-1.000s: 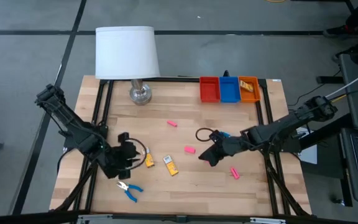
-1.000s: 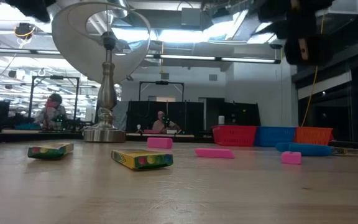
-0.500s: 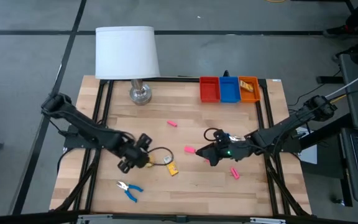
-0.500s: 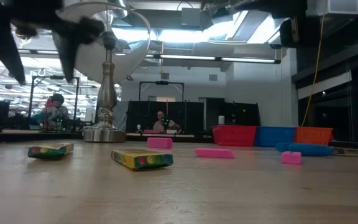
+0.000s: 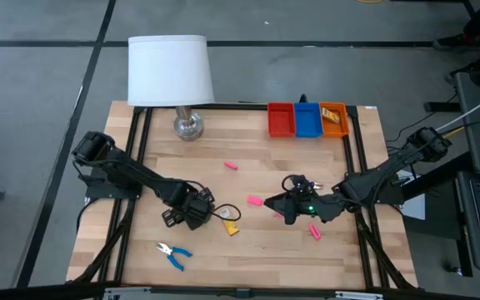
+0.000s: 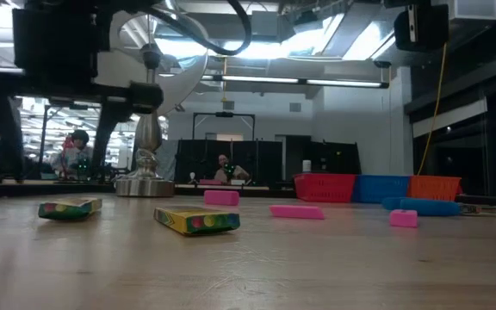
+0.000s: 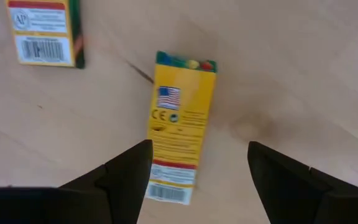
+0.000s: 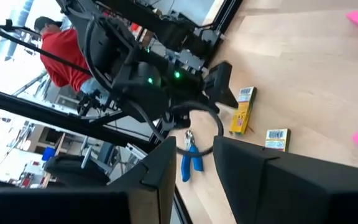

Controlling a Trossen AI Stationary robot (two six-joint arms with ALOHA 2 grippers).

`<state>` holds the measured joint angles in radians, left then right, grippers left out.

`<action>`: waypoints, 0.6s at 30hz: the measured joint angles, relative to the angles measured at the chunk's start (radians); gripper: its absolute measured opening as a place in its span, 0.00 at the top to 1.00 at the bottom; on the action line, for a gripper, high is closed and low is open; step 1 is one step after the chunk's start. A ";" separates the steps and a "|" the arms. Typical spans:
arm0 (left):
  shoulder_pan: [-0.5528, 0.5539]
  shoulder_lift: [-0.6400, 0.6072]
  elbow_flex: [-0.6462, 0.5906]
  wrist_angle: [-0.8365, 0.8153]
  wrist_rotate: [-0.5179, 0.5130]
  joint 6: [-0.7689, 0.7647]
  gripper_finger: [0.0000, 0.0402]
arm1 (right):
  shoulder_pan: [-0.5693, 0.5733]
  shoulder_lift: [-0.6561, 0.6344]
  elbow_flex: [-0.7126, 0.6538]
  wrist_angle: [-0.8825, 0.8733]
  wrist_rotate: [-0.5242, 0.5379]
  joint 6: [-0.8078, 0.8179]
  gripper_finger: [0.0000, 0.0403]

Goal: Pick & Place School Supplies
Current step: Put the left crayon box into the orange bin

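Two yellow crayon boxes lie flat on the table near its middle [image 5: 226,215], [image 5: 232,227]. My left gripper [image 5: 207,214] hovers open just over the left-hand one; in the left wrist view [image 7: 199,149] its fingers stand on either side of one box's [image 7: 180,124] near end without touching it, and the other box [image 7: 42,31] lies farther off. My right gripper [image 5: 278,210] is open and empty, right of a pink eraser [image 5: 254,200]. Three more pink erasers [image 5: 232,166], [image 5: 315,231] and blue-handled pliers [image 5: 173,254] lie loose on the table. A second blue tool shows in the low view [image 6: 420,205].
Red [image 5: 281,119], blue [image 5: 307,119] and orange [image 5: 333,119] trays stand in a row at the far right edge. A white-shaded lamp [image 5: 171,71] stands at the far left on its metal base [image 5: 187,127]. People show in the room behind the table.
My left gripper has come down toward the table, over the left-hand crayon box. The boxes, erasers and pliers have stayed where they were.
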<state>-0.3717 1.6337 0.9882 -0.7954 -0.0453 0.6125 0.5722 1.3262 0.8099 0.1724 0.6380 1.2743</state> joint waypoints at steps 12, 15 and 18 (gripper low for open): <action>0.022 0.003 -0.045 0.090 0.008 0.075 0.35 | 0.009 0.000 0.000 -0.009 0.036 0.024 0.72; 0.022 0.003 -0.090 0.126 0.011 0.082 0.35 | 0.009 0.000 0.000 -0.009 0.037 0.026 0.72; 0.027 0.003 -0.119 0.144 0.004 0.090 0.35 | 0.009 0.000 0.000 -0.009 0.049 0.030 0.72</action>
<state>-0.3442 1.6367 0.8691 -0.6510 -0.0411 0.7025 0.5808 1.3262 0.8098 0.1635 0.6865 1.3041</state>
